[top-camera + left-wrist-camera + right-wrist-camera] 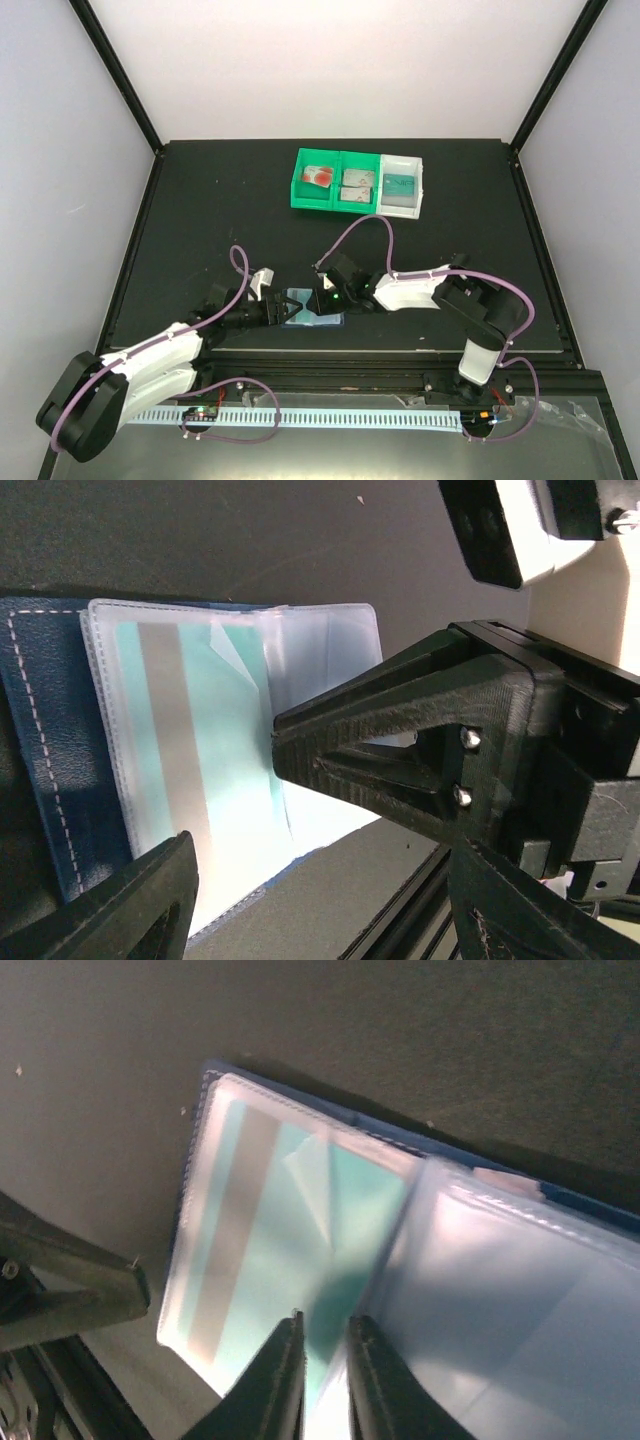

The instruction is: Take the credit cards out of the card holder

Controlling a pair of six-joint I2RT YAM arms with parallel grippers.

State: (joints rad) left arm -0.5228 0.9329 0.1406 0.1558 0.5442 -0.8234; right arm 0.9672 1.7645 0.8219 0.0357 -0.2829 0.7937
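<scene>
The card holder [325,321] lies open near the table's front edge, its navy cover [40,730] down and its clear pockets up. A teal credit card [225,730] with a grey stripe sits inside a clear pocket [290,1230]. My left gripper [235,795] is open, its fingers spread wide over the holder's pocket edge [283,310]. My right gripper [325,1332] comes from the right [325,298], fingers almost together with a thin gap. They point down where a loose clear leaf [500,1300] meets the teal card; what they pinch is unclear.
A green tray [297,195] at the back holds a white card with red circles [318,176] and two greyish cards [356,185]. Beside it, a white tray [420,180] holds a teal card [400,185]. Black frame rails border the dark table.
</scene>
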